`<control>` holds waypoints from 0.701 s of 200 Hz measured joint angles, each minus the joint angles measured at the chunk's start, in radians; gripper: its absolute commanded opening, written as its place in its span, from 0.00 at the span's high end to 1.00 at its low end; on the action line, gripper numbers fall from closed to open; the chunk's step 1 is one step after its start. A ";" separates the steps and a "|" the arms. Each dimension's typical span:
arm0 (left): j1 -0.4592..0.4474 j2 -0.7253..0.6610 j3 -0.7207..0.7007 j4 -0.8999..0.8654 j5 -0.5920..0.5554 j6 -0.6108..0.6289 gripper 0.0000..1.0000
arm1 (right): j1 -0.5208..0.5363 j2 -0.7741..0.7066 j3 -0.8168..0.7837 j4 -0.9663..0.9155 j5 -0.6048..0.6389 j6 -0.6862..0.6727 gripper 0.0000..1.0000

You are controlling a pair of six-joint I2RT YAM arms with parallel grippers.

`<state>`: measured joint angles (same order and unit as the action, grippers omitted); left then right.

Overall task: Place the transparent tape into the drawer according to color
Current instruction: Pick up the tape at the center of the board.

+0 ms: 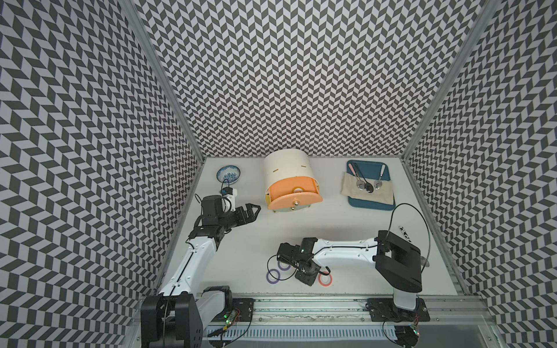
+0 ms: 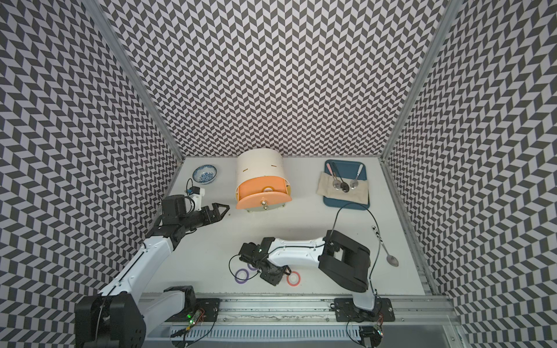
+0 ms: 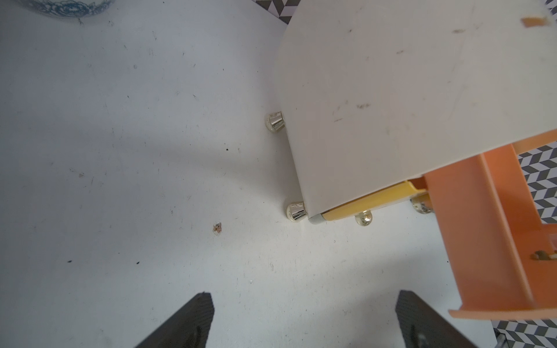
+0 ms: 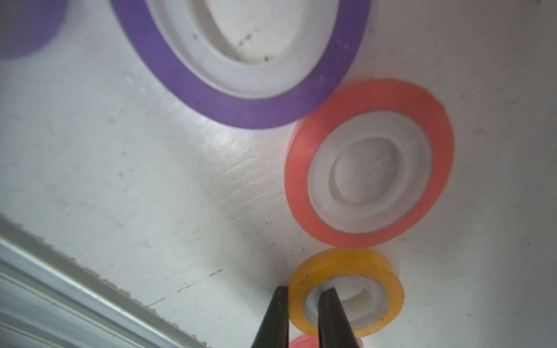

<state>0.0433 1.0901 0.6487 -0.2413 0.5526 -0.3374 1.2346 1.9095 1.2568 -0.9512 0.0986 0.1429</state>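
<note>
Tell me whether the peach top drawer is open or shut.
Open: the peach drawer juts out from the white cabinet, a tape ring visible inside.

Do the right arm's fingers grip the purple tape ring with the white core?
No, the right fingers pinch the wall of the small orange-yellow tape ring.

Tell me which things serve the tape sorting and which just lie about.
Job: orange-yellow tape ring, pinched by the right gripper; purple tape ring; red-pink tape ring; white arched cabinet with peach drawer open.
Lying about: blue-and-white porcelain bowl; blue tray with beige cloth and metal spoons; loose patterned spoon.
</note>
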 measured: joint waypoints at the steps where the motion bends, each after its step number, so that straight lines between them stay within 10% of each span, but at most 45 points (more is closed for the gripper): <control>1: 0.000 0.000 0.000 0.000 0.000 0.000 0.00 | 0.000 0.000 0.001 -0.001 0.001 0.000 1.00; 140: 0.003 0.000 0.000 0.000 0.005 0.000 0.00 | -0.050 -0.083 0.100 -0.092 0.023 0.027 1.00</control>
<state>0.0463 1.0901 0.6487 -0.2413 0.5579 -0.3378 1.1847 1.8267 1.3567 -1.0435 0.1211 0.1699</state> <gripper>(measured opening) 0.992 0.166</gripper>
